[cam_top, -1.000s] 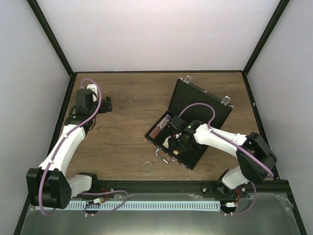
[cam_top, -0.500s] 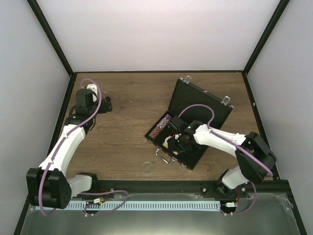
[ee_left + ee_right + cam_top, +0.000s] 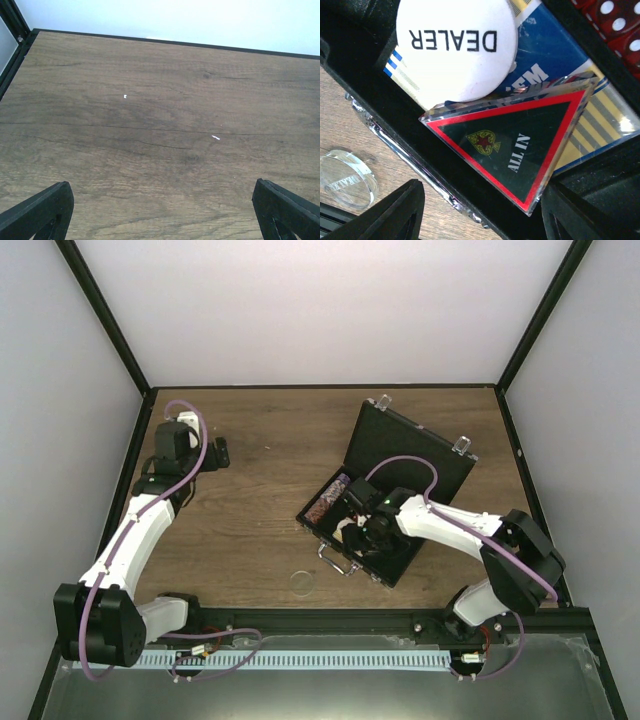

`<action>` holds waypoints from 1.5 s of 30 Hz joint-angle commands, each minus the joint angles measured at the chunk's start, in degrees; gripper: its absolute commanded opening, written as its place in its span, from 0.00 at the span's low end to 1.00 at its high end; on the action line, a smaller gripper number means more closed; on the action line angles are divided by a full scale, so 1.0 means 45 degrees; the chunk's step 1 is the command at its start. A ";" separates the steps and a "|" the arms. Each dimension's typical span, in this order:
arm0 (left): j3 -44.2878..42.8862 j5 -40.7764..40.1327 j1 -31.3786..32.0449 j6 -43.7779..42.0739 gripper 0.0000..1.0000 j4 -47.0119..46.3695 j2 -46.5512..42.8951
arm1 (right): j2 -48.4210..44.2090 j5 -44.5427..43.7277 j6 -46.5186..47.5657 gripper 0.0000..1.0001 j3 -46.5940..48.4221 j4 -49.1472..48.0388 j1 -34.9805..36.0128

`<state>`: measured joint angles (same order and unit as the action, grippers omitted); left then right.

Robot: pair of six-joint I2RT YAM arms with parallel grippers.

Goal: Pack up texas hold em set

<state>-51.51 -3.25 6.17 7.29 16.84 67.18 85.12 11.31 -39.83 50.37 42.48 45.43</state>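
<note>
The black case [image 3: 412, 455] lies open at the right of the table, lid leaning back. In the right wrist view a red-and-black "ALL IN" triangle [image 3: 515, 145] rests on a blue card deck [image 3: 555, 65] inside the case, right beside a white "DEALER" button [image 3: 455, 45]. Red dice [image 3: 615, 25] show in the neighbouring slot. My right gripper [image 3: 482, 220] hovers open just above the triangle, one finger over the table outside the case's front edge, holding nothing. A row of chips [image 3: 327, 502] fills the case's left slot. My left gripper [image 3: 160, 215] stands open over bare wood at the far left.
A clear round disc [image 3: 302, 581] lies on the table just in front of the case, also seen as the clear disc [image 3: 345, 177] beside the silver handle [image 3: 420, 170]. Black frame rails border the table's edges.
The right gripper has shifted very slightly over the case's front and its jaws have narrowed a touch. The left arm has not moved.
</note>
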 commanded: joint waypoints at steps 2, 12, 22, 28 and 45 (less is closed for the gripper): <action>-0.0042 0.0184 0.0053 0.0040 1.00 0.0025 -0.0231 | -0.0446 0.0287 -0.0015 0.66 -0.0221 -0.0318 -0.0114; -0.0043 0.0080 0.0053 0.0040 1.00 0.0027 -0.0221 | -0.1389 -0.2070 -0.0401 0.76 0.0677 0.1477 -0.0096; 0.0010 -0.0348 0.0050 -0.0016 1.00 -0.0012 -0.0397 | -0.0356 -0.4149 -0.1793 0.87 0.3282 0.2090 0.3405; 0.0029 -0.0621 0.0054 -0.0087 1.00 -0.0027 -0.0407 | 0.2204 -0.4143 -0.1730 0.90 0.4548 0.1344 0.5265; 0.0005 -0.0396 0.0054 0.0007 1.00 -0.0103 -0.0493 | 0.5122 -0.3980 -0.1963 0.95 0.5386 0.0820 0.6839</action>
<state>-51.51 -5.28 6.31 7.27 16.82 66.26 108.01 -5.80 -47.88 73.63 46.96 75.77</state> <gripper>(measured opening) 0.998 0.949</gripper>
